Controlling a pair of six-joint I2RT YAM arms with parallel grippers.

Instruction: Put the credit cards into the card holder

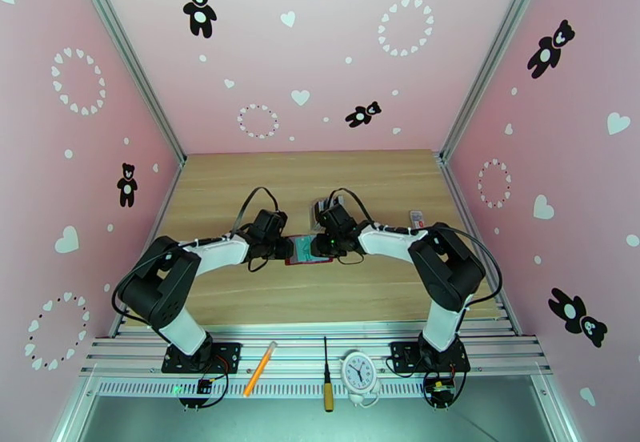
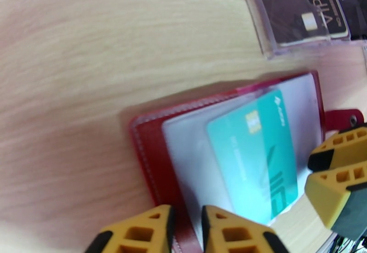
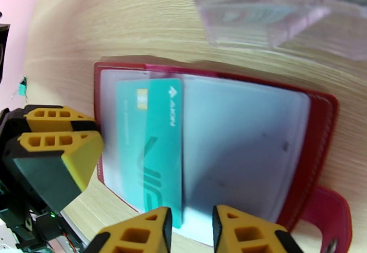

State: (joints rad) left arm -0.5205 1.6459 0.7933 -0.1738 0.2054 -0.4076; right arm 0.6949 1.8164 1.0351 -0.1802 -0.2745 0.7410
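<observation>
The left pincer (image 2: 186, 235) has its jaws only a narrow way apart, with the red edge of the card holder (image 2: 147, 157) between them. If it presses this edge, I cannot tell. The right pincer (image 3: 192, 233) is a little open and holds nothing, just beside the short end of the teal credit card (image 3: 151, 148). This card lies on the open card holder, flat on the worktop (image 2: 91, 66), and seems partly under a clear pocket film. I judge the card light, thin, stiff and slippery, so it is best taken by its free short end. The holder looks soft and light and may slide, so its cover should be pinned. A dark credit card (image 2: 303, 15) waits in a clear stand (image 2: 270, 47) nearby.
</observation>
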